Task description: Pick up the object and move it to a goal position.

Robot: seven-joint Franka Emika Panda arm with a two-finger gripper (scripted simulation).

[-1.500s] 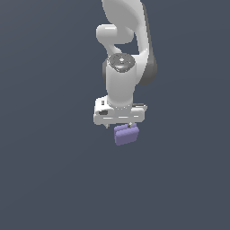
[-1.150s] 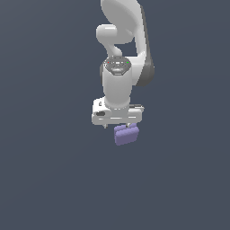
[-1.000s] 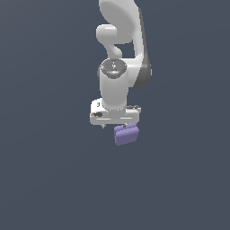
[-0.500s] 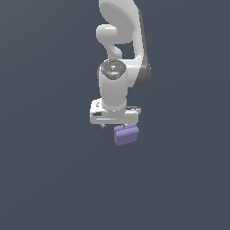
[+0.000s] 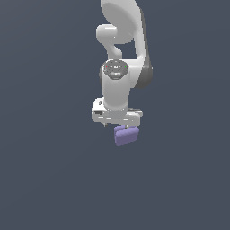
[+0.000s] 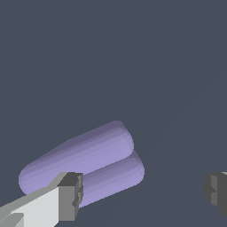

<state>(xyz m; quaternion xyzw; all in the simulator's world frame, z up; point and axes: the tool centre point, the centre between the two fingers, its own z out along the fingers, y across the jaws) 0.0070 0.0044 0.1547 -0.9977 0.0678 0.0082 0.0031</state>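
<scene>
One white Franka arm point(image 5: 123, 54) hangs down the middle of the exterior view, its smooth, glossy links rounded like tubes, with a darker grey band along the side towards the exterior view's right. A round cap with small coloured marks sits on the joint above the wrist. Below it a flat, pale crossbar forms the hand, and the gripper point(image 5: 119, 122) points straight down.

The object point(image 5: 126, 134) is a small lavender-purple block with a matte finish. In the exterior view it lies just beneath the hand, offset slightly towards the exterior view's right, and its top edge meets the underside of the hand in the picture. Whether the two touch cannot be told from that view.

In the wrist view the object point(image 6: 84, 162) appears as two rounded, sausage-like lobes lying side by side, with a shallow groove running along the seam between them. Its ends are softly domed and its surface shows faint faceted banding.

The jaws are released and spread wide in the wrist view. One finger is a pale grey bar ending in a dark, blocky, ridged pad point(image 6: 70, 195), and this pad overlaps the near edge of the object. The other dark pad point(image 6: 216, 188) stands well apart at the picture's edge. The gap midway across the gripper point(image 6: 144, 193) holds nothing, and the object lies behind the first pad, its right part reaching into the space between the two in the picture.

All surroundings are a uniform, flat slate-grey, with no visible edge or texture.
</scene>
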